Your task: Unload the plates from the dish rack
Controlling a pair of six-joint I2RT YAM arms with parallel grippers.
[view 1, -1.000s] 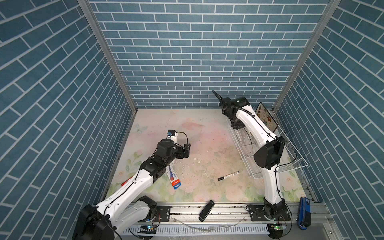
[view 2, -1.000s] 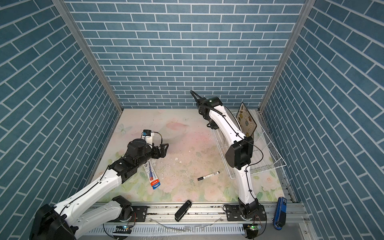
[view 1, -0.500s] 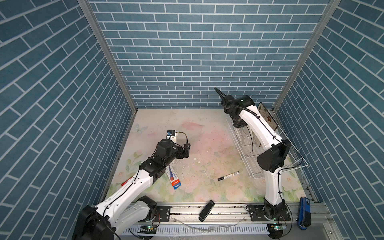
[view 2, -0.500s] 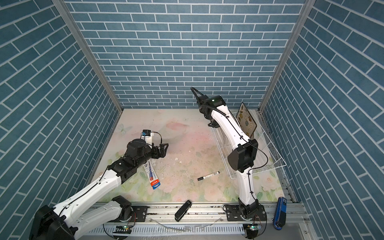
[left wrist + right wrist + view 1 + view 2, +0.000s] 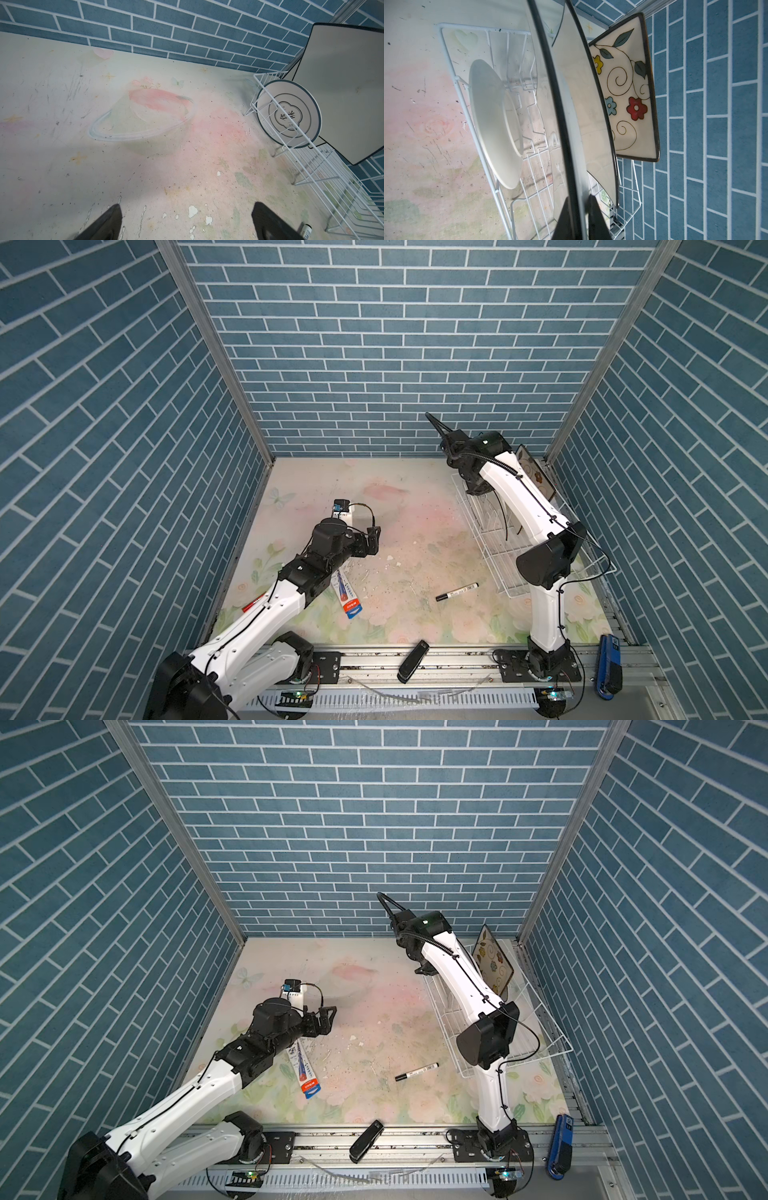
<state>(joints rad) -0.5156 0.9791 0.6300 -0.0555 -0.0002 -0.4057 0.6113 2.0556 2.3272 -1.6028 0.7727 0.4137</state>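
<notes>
My right gripper (image 5: 580,197) is shut on the rim of the plain white square plate (image 5: 583,104). In the left wrist view this plate (image 5: 342,83) hangs tilted on a corner over the far end of the dish rack (image 5: 311,166); in both top views the right arm hides it. The round plate (image 5: 288,116) stands upright in the rack's prongs. The flowered square plate (image 5: 494,965) leans at the rack's (image 5: 498,568) back end. My left gripper (image 5: 187,204) is open over the mat, left of the rack, holding nothing.
On the flowered mat lie a black marker (image 5: 457,591), a toothpaste tube (image 5: 347,597) under the left arm and small white flakes (image 5: 192,211). A black stapler (image 5: 412,661) and a blue tool (image 5: 609,664) rest on the front rail. Brick walls close three sides.
The right arm's wrist has shifted slightly up and right with the white square plate, and its elbow has swung toward the front. The left arm has not moved.
</notes>
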